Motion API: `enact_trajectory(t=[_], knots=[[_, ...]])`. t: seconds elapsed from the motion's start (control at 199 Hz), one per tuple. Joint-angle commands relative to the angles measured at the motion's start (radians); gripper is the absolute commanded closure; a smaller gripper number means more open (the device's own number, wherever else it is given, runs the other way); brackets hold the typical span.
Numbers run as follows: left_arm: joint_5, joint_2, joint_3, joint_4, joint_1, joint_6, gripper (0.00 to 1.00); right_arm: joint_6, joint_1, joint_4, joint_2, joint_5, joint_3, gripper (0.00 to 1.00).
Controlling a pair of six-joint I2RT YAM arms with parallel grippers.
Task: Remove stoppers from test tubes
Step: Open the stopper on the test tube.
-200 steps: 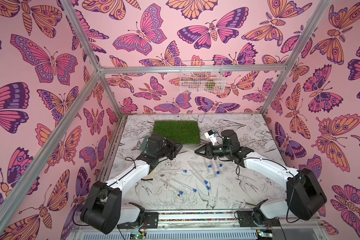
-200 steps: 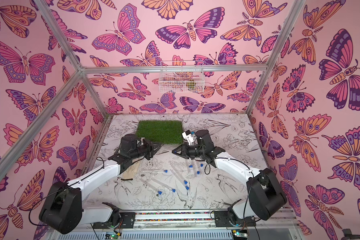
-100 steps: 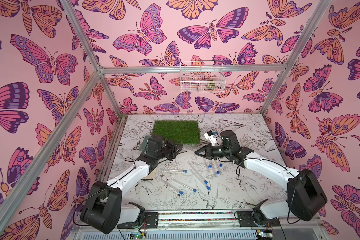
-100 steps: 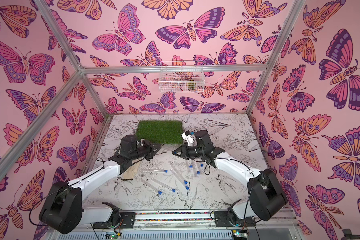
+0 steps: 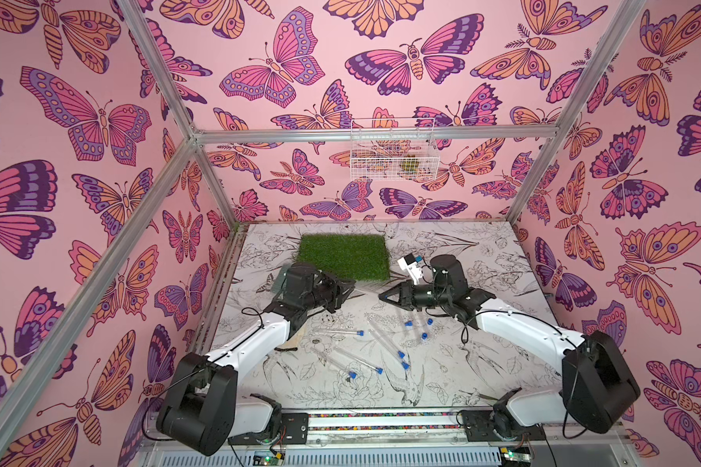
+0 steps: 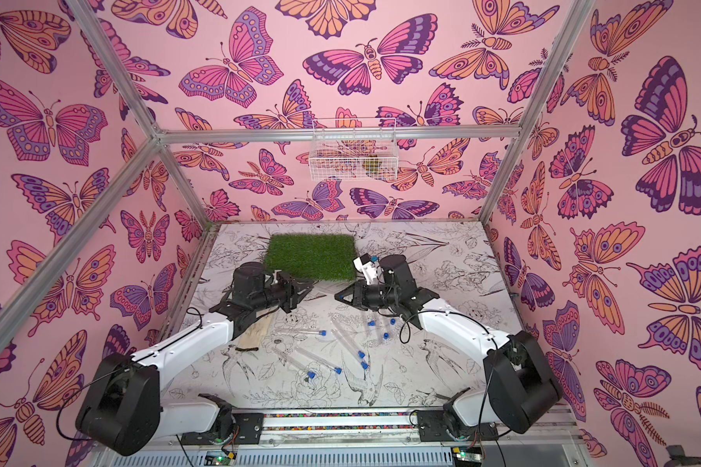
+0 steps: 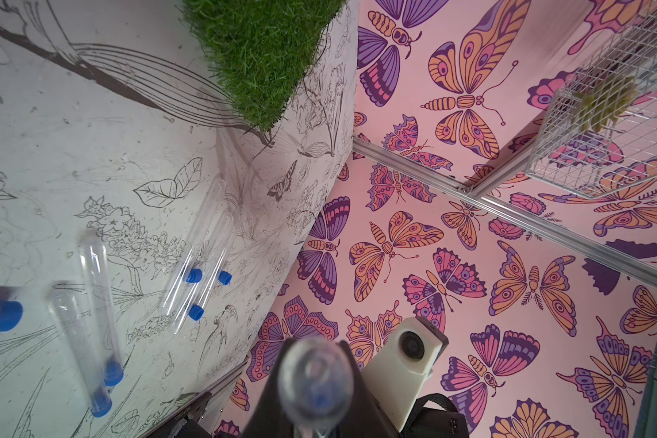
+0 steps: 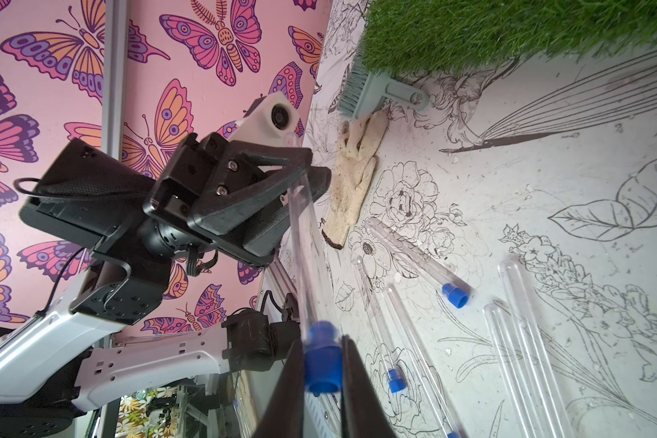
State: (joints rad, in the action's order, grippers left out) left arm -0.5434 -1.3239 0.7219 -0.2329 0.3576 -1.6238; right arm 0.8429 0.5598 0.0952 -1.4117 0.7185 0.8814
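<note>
Slim clear test tube (image 8: 305, 242) aloft near the green turf mat (image 5: 345, 256), long axis roughly level, running gripper to gripper. The left gripper (image 8: 300, 178) is clamped near its rounded end. The right gripper (image 8: 322, 383) pinches the stubby blue stopper (image 8: 321, 356), which faces the right arm. Light, smooth, likely slippery (best pulled straight along the axis).

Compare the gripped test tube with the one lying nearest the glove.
The held tube is raised off the table; the lying tube rests flat on it. The held tube is clamped, left gripper on glass, right gripper on stopper; the lying tube is untouched. Both are clear and blue-stoppered.
</note>
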Motion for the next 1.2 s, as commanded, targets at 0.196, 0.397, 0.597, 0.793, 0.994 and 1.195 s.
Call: enact_trajectory(t=[0.196, 0.397, 0.597, 0.793, 0.994, 1.195], knots=[[0.024, 0.015, -0.004, 0.086, -0.058, 0.085, 1.0, -0.024, -0.008, -0.02, 0.046, -0.001, -0.015, 0.83], [0.022, 0.025, -0.013, 0.114, -0.081, 0.109, 1.0, -0.03, -0.014, -0.031, 0.066, -0.002, -0.027, 0.84], [0.016, 0.034, -0.021, 0.117, -0.11, 0.111, 1.0, -0.024, -0.025, -0.029, 0.095, -0.001, -0.053, 0.84], [0.016, 0.039, -0.025, 0.121, -0.13, 0.114, 1.0, -0.024, -0.038, -0.036, 0.126, -0.001, -0.076, 0.84], [0.016, 0.033, -0.025, 0.123, -0.138, 0.122, 1.0, -0.029, -0.055, -0.05, 0.147, 0.007, -0.09, 0.84], [-0.036, -0.022, 0.086, 0.344, -0.143, 0.313, 1.0, -0.134, -0.075, -0.242, 0.159, -0.028, -0.031, 0.84]])
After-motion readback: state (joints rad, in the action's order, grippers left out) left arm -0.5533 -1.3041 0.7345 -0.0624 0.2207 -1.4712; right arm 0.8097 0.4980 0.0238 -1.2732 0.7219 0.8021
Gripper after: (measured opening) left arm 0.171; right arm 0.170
